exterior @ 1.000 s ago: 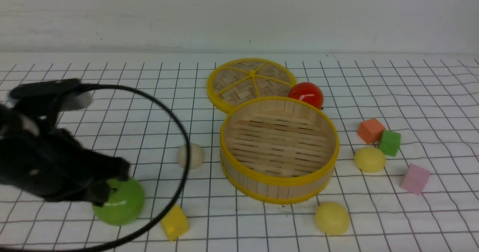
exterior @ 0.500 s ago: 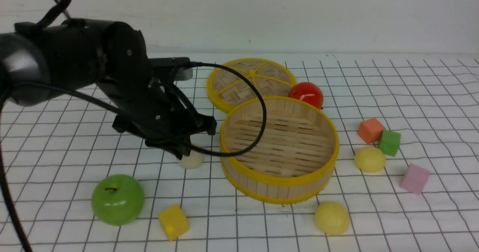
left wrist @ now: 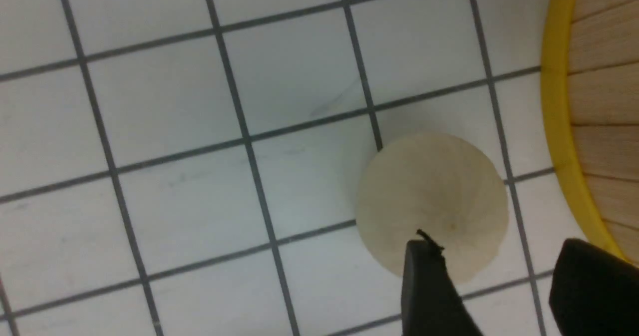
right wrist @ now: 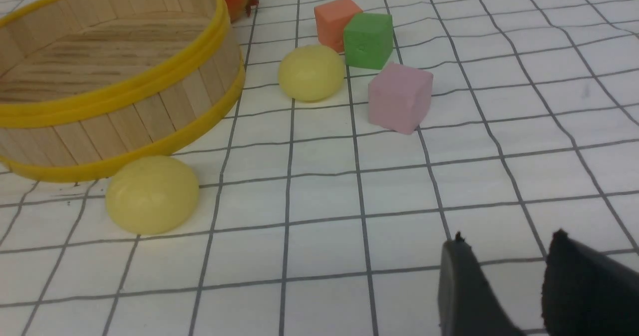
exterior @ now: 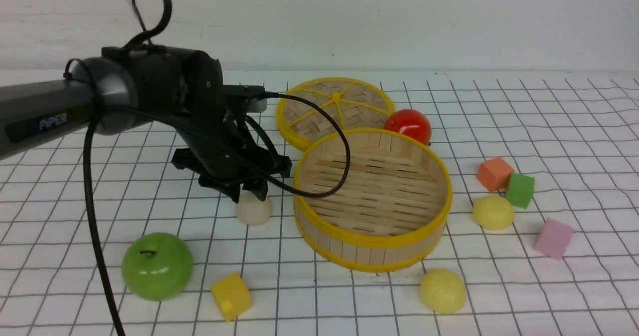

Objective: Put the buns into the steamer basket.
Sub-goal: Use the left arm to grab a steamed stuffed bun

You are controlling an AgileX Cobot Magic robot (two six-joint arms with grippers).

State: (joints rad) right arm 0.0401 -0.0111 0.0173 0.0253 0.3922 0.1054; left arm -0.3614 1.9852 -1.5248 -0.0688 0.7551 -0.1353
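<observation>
The steamer basket (exterior: 372, 241) stands empty mid-table, and its yellow rim (left wrist: 554, 101) shows in the left wrist view. A cream-white bun (exterior: 254, 210) lies just left of it. My left gripper (exterior: 249, 193) hovers right above this bun (left wrist: 432, 201), jaws open, one finger (left wrist: 429, 286) overlapping its edge. Two pale yellow buns lie on the cloth: one (exterior: 493, 212) right of the basket, one (exterior: 443, 291) in front of it. My right gripper (right wrist: 506, 238) is open and empty, low over the cloth, apart from the near yellow bun (right wrist: 152, 193).
A woven lid (exterior: 334, 107) and a red tomato (exterior: 408, 125) sit behind the basket. A green apple (exterior: 157, 266) and a yellow cube (exterior: 231, 296) lie front left. Orange (exterior: 494, 174), green (exterior: 519, 190) and pink (exterior: 553, 238) cubes lie to the right.
My left arm swung from beside the green apple down and rightward to above the cream-white bun, and its jaws opened. The buns and basket have not moved.
</observation>
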